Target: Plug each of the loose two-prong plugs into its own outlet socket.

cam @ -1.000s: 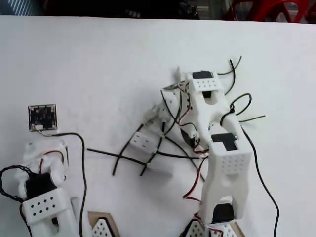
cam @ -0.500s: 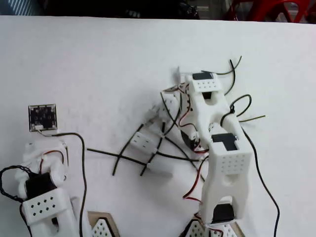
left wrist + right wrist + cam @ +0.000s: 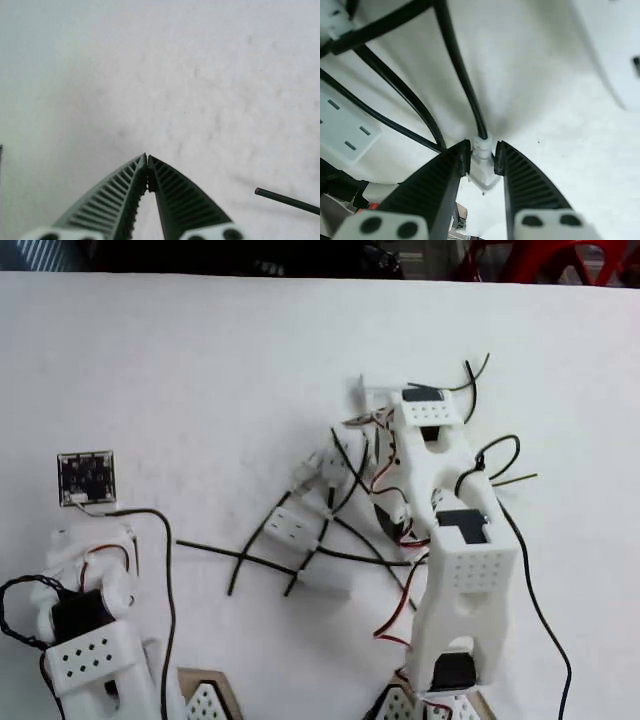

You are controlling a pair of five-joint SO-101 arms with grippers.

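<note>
Right gripper (image 3: 481,150): clenched on a white two-prong plug (image 3: 483,167), one finger on each side of its body.
Plug: right of mid-table, over the white table (image 3: 560,110); its black cord (image 3: 461,70) runs away from the fingertips.
Outlet socket (image 3: 344,125): white, flat on the table, near the plug but apart from it.
Left gripper (image 3: 147,164): fingers pressed together on nothing, over bare table at near left.

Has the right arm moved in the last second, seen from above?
Yes. The right arm has shifted slightly rightward in the high view, away from the white outlet strip, which stayed put.
</note>
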